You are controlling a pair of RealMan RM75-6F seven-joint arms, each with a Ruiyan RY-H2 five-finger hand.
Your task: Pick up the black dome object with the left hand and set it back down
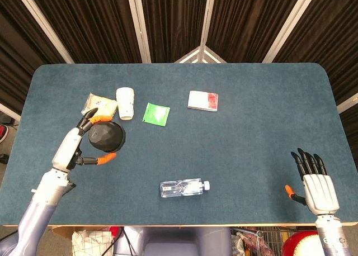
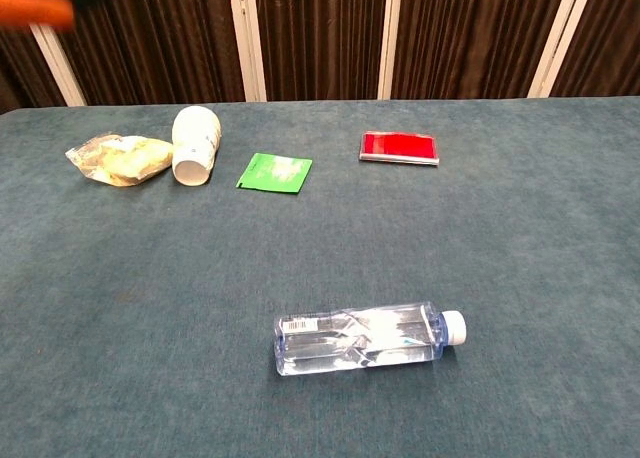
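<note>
My left hand holds the black dome object between orange-tipped fingers above the left side of the table; in the chest view only a blurred orange fingertip and a dark edge show at the top left corner, well above the tabletop. My right hand hovers above the table's near right edge, fingers spread, holding nothing. It does not appear in the chest view.
A yellowish wrapped packet and a white cup on its side lie just beyond the dome. A green sachet, a red-and-white packet and a clear water bottle lie on the blue table.
</note>
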